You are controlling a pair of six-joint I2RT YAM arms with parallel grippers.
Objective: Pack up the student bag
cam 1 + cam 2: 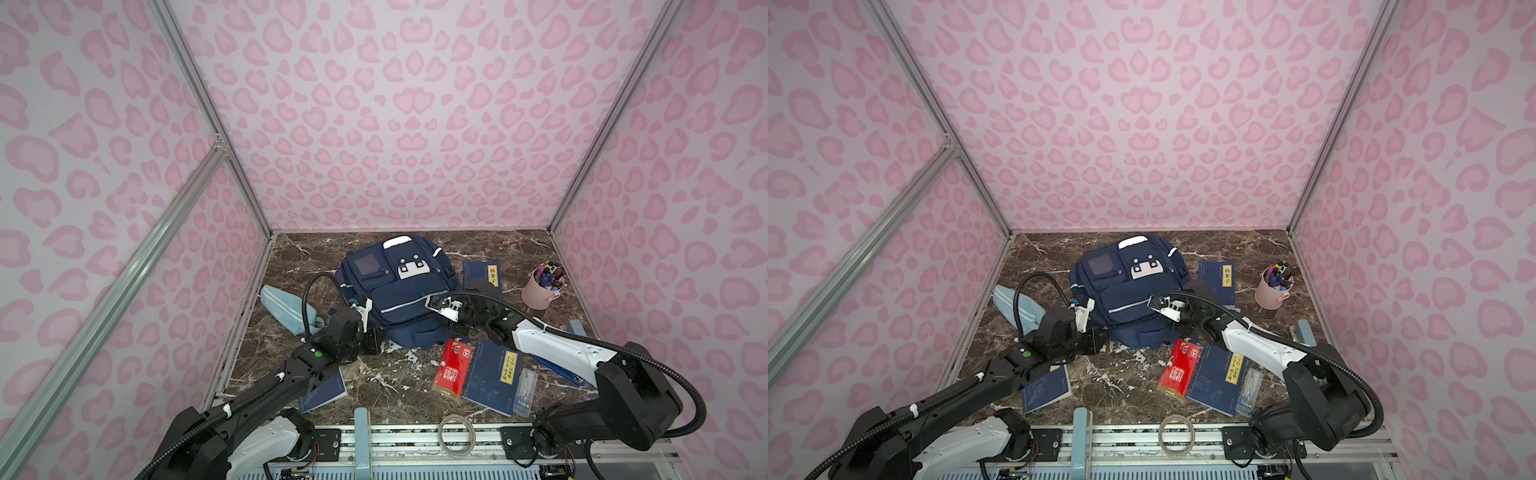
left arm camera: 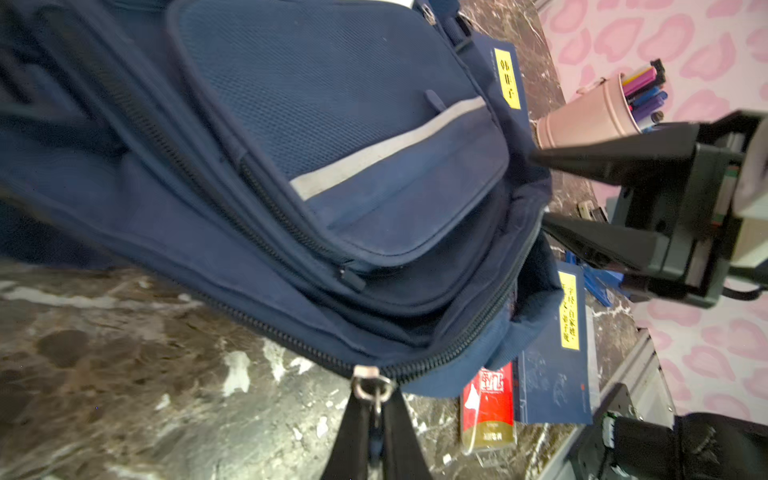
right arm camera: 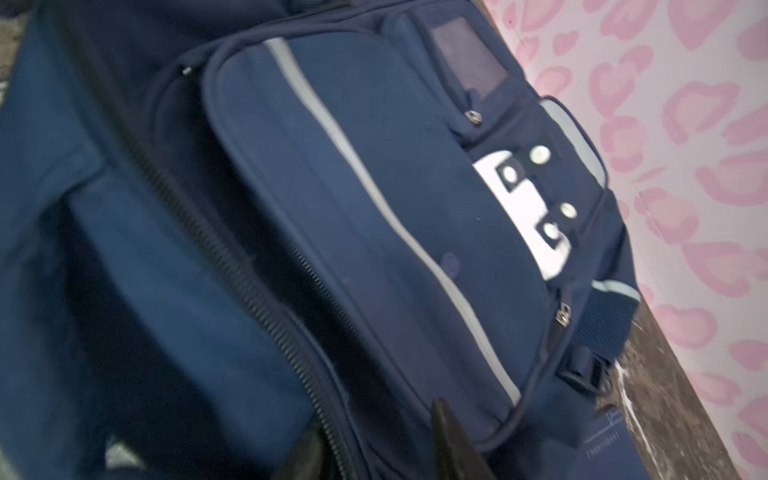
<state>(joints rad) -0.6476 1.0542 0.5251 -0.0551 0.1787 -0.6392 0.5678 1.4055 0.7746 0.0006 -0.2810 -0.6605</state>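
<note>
The student bag (image 1: 399, 291) is lying front side up in the middle of the marble bench (image 1: 374, 386), with its white patches turned toward the far wall, as both top views are showing. In the left wrist view the left jaws are clenching the metal zipper pull (image 2: 371, 386) at the bag's near lower edge. The right jaws are standing released at the bag's right side. In the right wrist view a zipper seam (image 3: 249, 286) is running between their two tips, and I cannot tell whether they are touching the cloth. A red packet (image 1: 453, 368) and a blue book (image 1: 492, 376) are lying just beside the bag's near edge. A pink cup of pens (image 1: 540, 289) is standing apart at the right, and a light-blue pouch (image 1: 286, 309) is lying at the left.
</note>
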